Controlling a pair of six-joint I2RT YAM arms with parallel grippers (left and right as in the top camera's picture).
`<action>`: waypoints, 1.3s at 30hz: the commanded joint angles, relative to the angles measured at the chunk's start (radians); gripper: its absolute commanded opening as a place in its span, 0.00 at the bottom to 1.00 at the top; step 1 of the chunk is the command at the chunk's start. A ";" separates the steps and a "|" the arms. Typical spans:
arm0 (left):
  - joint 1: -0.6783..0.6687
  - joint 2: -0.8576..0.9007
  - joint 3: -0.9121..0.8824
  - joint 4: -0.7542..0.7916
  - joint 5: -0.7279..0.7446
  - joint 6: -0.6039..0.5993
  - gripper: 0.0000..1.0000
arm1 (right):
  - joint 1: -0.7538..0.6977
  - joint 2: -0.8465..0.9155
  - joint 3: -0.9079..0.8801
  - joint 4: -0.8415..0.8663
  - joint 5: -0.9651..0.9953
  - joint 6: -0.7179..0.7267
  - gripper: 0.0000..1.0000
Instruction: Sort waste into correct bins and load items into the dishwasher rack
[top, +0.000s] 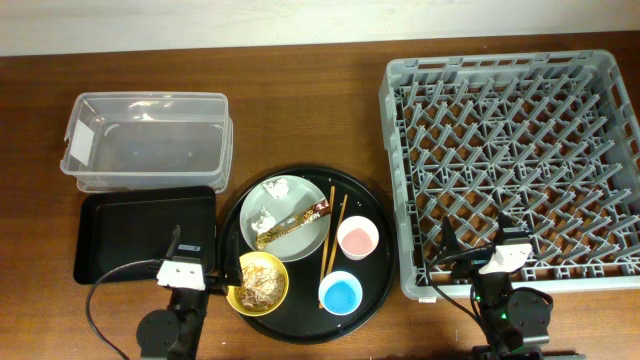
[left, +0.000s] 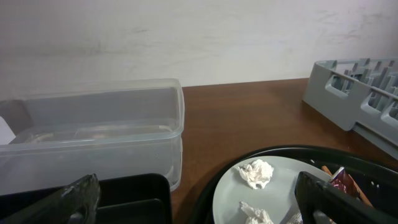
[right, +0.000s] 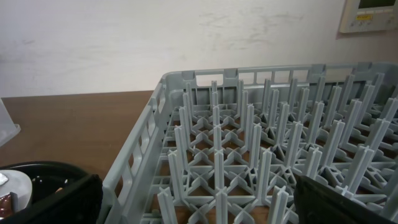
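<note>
The grey-green bowl (top: 290, 200) holds white tissue bits (top: 266, 216) and the gold-brown wrapper (top: 293, 224). It sits on a round black tray (top: 375, 215) with the yellow bowl (top: 243, 272) of food scraps (top: 262, 282), the pink cup (top: 357, 238), the blue cup (top: 341, 293) and the chopsticks (top: 332, 235). The clear tub (top: 150, 140) and the black rectangular tray (top: 140, 235) lie to the left, and the grey rack (top: 515, 165) to the right. My left gripper (top: 195, 255) is open and empty between the black tray and the yellow bowl. In the left wrist view my left gripper (left: 199, 205) faces the wall. My right gripper (top: 480, 245) (right: 199, 199) is open and empty over the rack's front left corner (right: 249, 143).
The left wrist view shows the clear tub (left: 93, 134), the black tray's corner (left: 137, 193), the bowl (left: 283, 186), the wrapper's end (left: 341, 180) and the rack's corner (left: 360, 93). A pale wall stands behind the brown table (top: 300, 100). Cables trail by both arm bases.
</note>
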 joint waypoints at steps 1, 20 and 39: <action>0.004 -0.008 -0.010 0.010 -0.011 0.019 0.99 | -0.007 -0.005 -0.005 -0.002 -0.013 0.004 0.99; 0.004 -0.007 -0.008 0.003 -0.011 0.019 0.99 | -0.007 -0.005 -0.005 -0.002 -0.013 0.004 0.99; 0.004 -0.007 -0.007 0.003 0.005 0.006 0.99 | -0.007 -0.005 -0.005 -0.002 -0.013 0.005 0.99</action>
